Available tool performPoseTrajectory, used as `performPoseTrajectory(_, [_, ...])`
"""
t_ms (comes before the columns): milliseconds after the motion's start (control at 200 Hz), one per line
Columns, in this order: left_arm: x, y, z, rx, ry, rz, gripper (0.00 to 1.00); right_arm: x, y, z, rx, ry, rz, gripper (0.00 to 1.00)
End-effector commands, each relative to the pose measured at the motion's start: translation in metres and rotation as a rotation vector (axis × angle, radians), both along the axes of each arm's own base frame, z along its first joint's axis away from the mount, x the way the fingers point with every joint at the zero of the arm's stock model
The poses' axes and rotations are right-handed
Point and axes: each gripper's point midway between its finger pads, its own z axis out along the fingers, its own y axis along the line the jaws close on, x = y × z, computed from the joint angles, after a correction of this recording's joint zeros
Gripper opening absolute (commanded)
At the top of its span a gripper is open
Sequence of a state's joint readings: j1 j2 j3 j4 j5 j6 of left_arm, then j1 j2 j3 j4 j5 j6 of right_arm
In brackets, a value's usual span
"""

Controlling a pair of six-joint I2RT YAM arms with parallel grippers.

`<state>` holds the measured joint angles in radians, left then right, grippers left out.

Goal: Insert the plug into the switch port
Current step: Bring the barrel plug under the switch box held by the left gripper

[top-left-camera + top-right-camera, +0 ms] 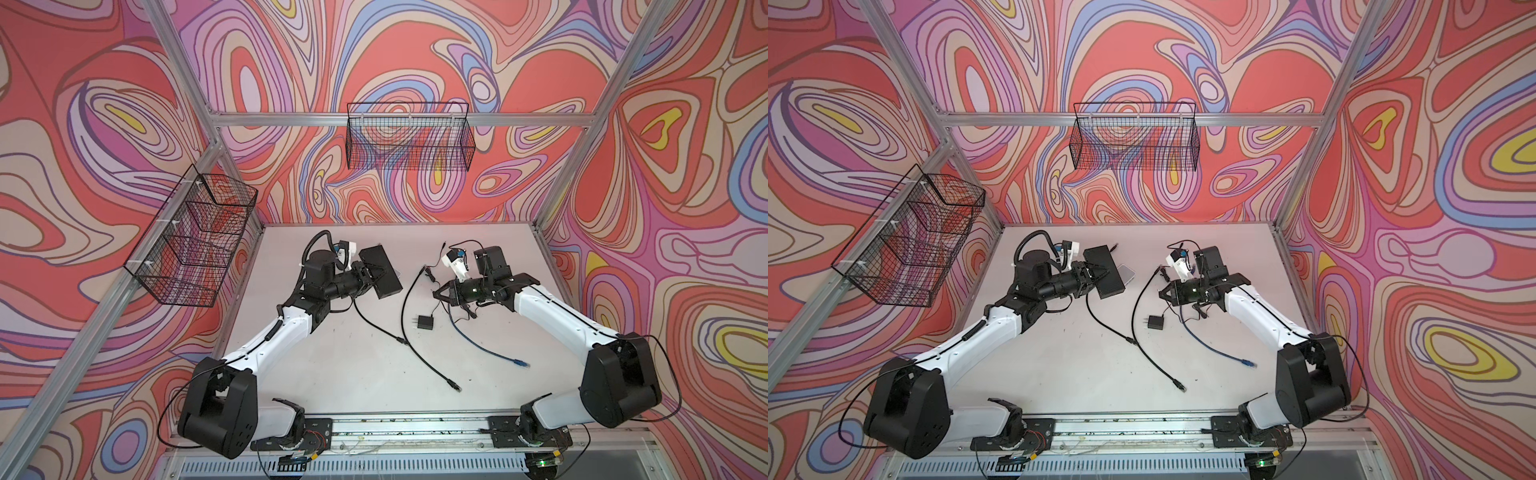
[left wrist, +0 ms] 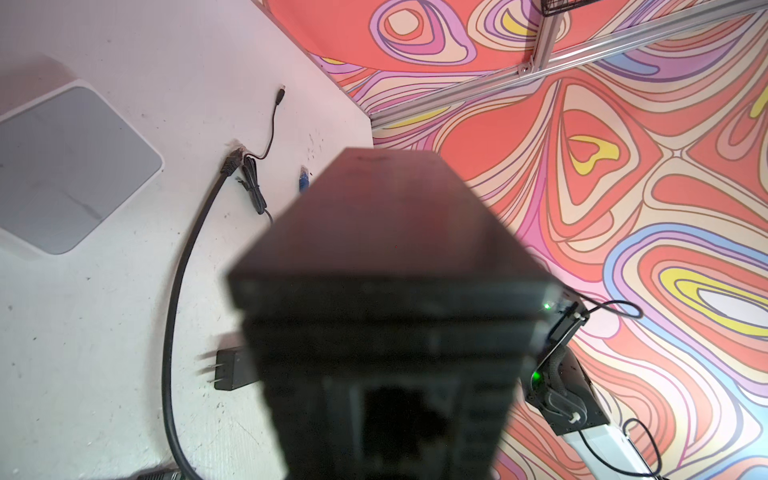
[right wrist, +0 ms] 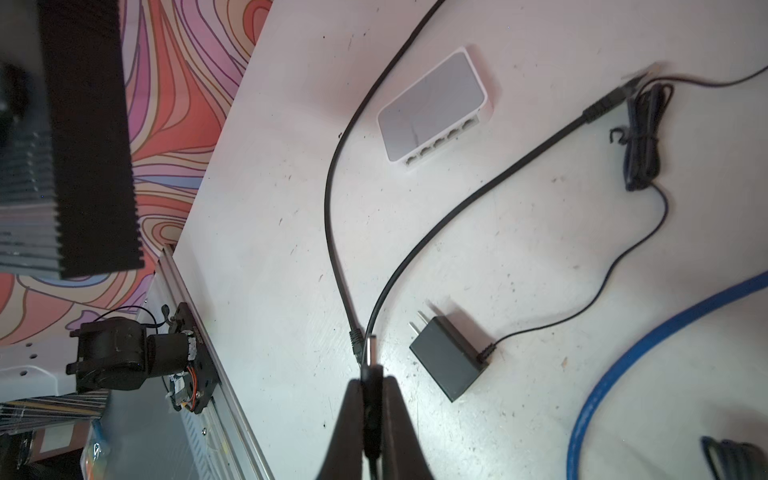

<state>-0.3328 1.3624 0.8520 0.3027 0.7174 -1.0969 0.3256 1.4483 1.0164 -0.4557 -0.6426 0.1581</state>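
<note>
The switch (image 1: 384, 270), a black box, is up off the table (image 1: 332, 374), left of the middle in both top views. The left gripper (image 1: 371, 277) is clamped tight on its side. To the right, the right gripper (image 1: 437, 296) pinches the little plug (image 3: 370, 353), whose silver tip sticks out. Switch and plug are apart. A black adapter (image 1: 426, 322) lies on the table below the gap between them. A blue cable (image 1: 478, 345) lies further right.

Walls (image 1: 415, 54): swirling coral, lilac, blue and yellow bands, left, far, right.
Frame (image 1: 291, 119): bare aluminium rails.
Baskets: left basket (image 1: 191, 237), far basket (image 1: 409, 137), black wire.
Table (image 1: 353, 374): white, scuffed.
</note>
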Motion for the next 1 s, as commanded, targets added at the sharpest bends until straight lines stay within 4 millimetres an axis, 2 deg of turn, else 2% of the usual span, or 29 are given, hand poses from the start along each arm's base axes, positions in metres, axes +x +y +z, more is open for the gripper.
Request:
performPoseTrajectory(0, [0.008,-0.010,0.022,-0.051,-0.074,-0.033,0.07,-0.003,0.009,0.015,0.051,-0.050,0.015,0.00])
performPoseTrajectory(175, [0.013,-0.026,0.012,-0.049,-0.052,-0.049,0.06,-0.014,0.026,0.029,0.103,-0.080,0.075,0.00])
performPoseTrajectory(386, [0.021,-0.041,0.004,-0.096,-0.023,-0.026,0.05,-0.017,0.038,0.030,0.122,-0.095,0.097,0.00])
performPoseTrajectory(521, [0.024,-0.046,-0.002,-0.110,-0.002,-0.005,0.05,-0.022,0.047,0.033,0.141,-0.095,0.110,0.00])
performPoseTrajectory(716, [0.029,-0.049,-0.014,-0.124,0.030,0.032,0.05,-0.031,0.063,0.027,0.134,-0.089,0.126,0.00])
performPoseTrajectory(997, [0.032,-0.052,-0.023,-0.134,0.056,0.048,0.05,-0.032,0.070,0.031,0.135,-0.103,0.125,0.00])
